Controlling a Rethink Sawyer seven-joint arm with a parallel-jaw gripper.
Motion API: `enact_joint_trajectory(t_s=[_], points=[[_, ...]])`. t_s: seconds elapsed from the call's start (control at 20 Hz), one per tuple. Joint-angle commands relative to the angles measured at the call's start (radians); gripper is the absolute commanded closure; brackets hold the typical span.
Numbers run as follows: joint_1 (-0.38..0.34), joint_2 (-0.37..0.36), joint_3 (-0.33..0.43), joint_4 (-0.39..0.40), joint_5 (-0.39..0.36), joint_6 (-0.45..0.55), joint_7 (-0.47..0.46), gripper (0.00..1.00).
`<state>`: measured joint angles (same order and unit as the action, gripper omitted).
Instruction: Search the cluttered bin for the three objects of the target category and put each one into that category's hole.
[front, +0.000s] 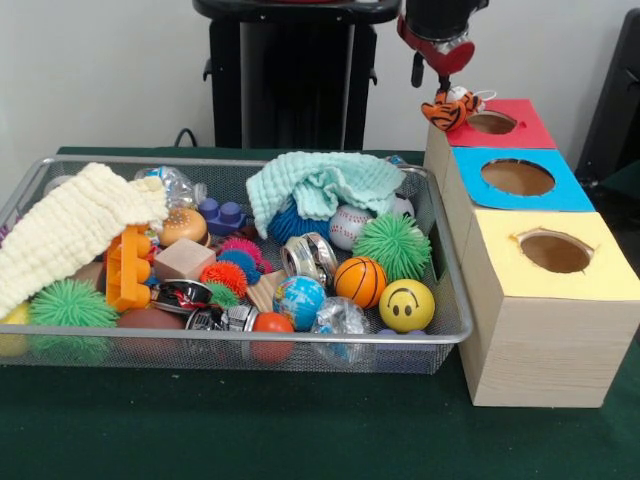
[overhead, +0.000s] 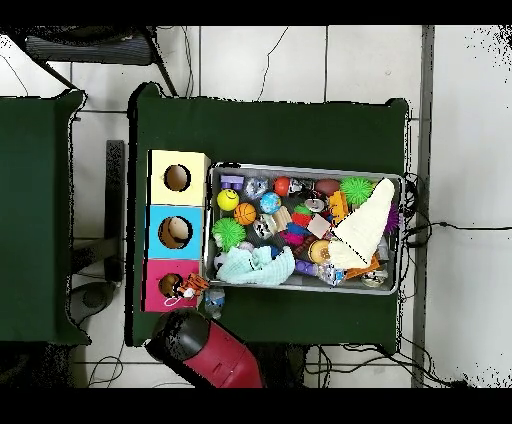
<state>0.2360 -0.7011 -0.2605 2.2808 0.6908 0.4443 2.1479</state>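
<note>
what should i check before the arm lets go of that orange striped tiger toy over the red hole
1. Toy in the grip: the orange striped tiger toy hangs under the red and black gripper. Ok.
2. Right target: it is by the round hole with the red surround, not the blue or yellow ones. Ok.
3. Toy centred over the hole: in the front view it sits at the hole's left edge, over the box corner. Not ok.
4. Hole free of obstruction: its opening looks open. Ok.
5. Toy clear of the silver wire-mesh bin: it is above and beside the rim. Ok.
6. Toy's loose cord: whether it will snag, cannot tell.
</note>
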Motion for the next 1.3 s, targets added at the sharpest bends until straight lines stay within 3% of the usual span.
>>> enact_joint_trajectory(t_s=[0.05,1.3], points=[[-0.027,0.033,0.126,-0.035,0.083,-0.097,0.234,0.00],[0.007,0.012,-0.042,-0.186,-0.049,0.171,0.282,0.00]])
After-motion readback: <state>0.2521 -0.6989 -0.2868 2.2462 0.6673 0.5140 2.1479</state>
